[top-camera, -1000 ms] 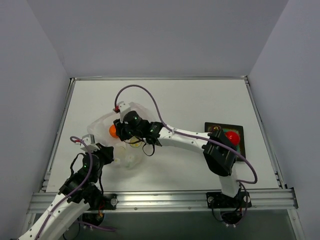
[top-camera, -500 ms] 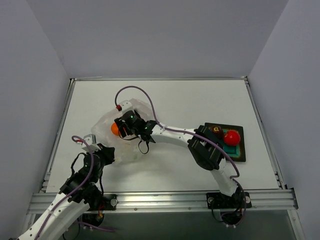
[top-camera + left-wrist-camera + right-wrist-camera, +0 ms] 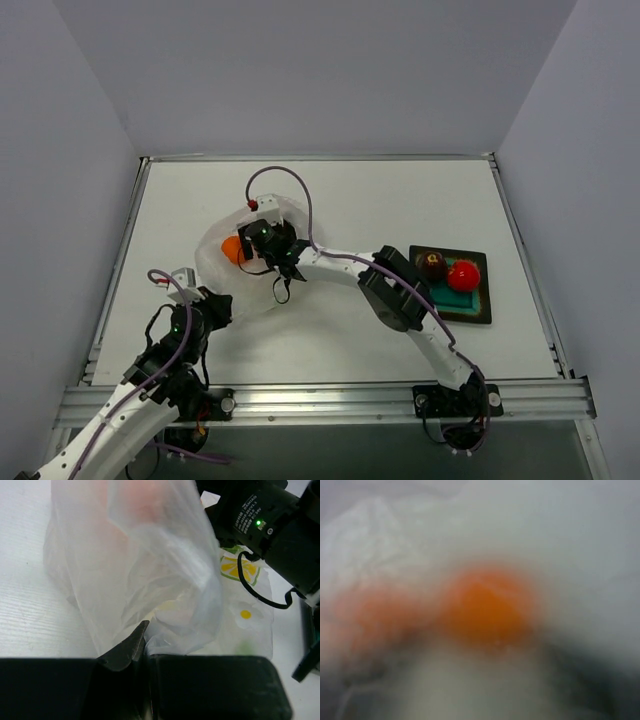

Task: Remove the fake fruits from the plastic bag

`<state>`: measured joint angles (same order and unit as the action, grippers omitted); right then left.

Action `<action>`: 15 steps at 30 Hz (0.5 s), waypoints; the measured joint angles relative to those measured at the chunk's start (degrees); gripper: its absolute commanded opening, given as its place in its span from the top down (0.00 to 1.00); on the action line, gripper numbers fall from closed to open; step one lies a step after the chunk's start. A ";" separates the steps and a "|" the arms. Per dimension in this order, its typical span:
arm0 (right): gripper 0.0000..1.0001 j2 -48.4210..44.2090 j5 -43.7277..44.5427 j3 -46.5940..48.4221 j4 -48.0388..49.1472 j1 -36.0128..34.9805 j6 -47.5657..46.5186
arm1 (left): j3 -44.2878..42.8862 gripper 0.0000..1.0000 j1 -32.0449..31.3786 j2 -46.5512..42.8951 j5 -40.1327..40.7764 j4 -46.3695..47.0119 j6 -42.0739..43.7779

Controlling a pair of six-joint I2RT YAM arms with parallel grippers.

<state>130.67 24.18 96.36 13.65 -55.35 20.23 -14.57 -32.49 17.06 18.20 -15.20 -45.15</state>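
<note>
The plastic bag (image 3: pixel 222 283) lies left of centre, translucent with flower prints (image 3: pixel 239 571). My left gripper (image 3: pixel 217 303) (image 3: pixel 145 641) is shut on the bag's near edge. My right gripper (image 3: pixel 257 246) is pushed into the bag's mouth. One orange fruit (image 3: pixel 232 249) (image 3: pixel 487 607) lies inside, just ahead of it. A second orange blur (image 3: pixel 370 615) shows to its left, behind plastic. The right fingers appear only as dark blurs far apart at the lower corners, with nothing between them. A red fruit (image 3: pixel 463 274) and a maroon fruit (image 3: pixel 431 264) rest on the tray.
The black tray with a teal centre (image 3: pixel 478 303) sits at the right, near the right arm's elbow. The right arm stretches across the table's middle. A metal rail borders the near edge (image 3: pixel 330 400).
My right gripper has pushed deeper into the bag, toward the far side, and its jaws have spread. The bag has bulged and shifted with it. The left gripper keeps its hold.
</note>
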 measured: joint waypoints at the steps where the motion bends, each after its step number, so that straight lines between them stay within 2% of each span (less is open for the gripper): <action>1: 0.12 0.74 0.87 0.04 0.59 0.35 0.79 | 0.37 0.98 0.00 0.15 -0.11 0.31 -0.09; 7: 0.10 5.38 2.86 3.06 2.21 2.05 4.85 | 1.36 0.98 0.00 3.61 -0.85 1.81 -0.63; 10: 0.25 5.77 2.69 3.41 2.95 2.29 5.77 | 1.36 0.98 0.00 5.68 -1.07 2.71 -1.01; 11: 0.35 5.77 2.43 3.30 3.28 2.32 5.90 | 1.36 0.98 0.00 6.10 -1.14 2.86 -1.14; 12: 0.40 5.70 2.19 2.84 4.13 2.32 6.01 | 1.36 0.98 0.00 6.43 -1.22 3.04 -1.27; 14: 0.47 5.05 1.53 0.70 6.93 2.29 6.03 | 1.36 0.98 0.00 6.67 -1.25 3.19 -1.55; 15: 0.48 4.04 0.70 -1.27 8.52 2.29 5.99 | 1.36 0.98 0.00 6.67 -1.25 3.23 -1.62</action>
<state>134.72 24.88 95.09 22.17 -53.06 26.22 -13.21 -32.49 23.73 16.95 -11.97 -46.76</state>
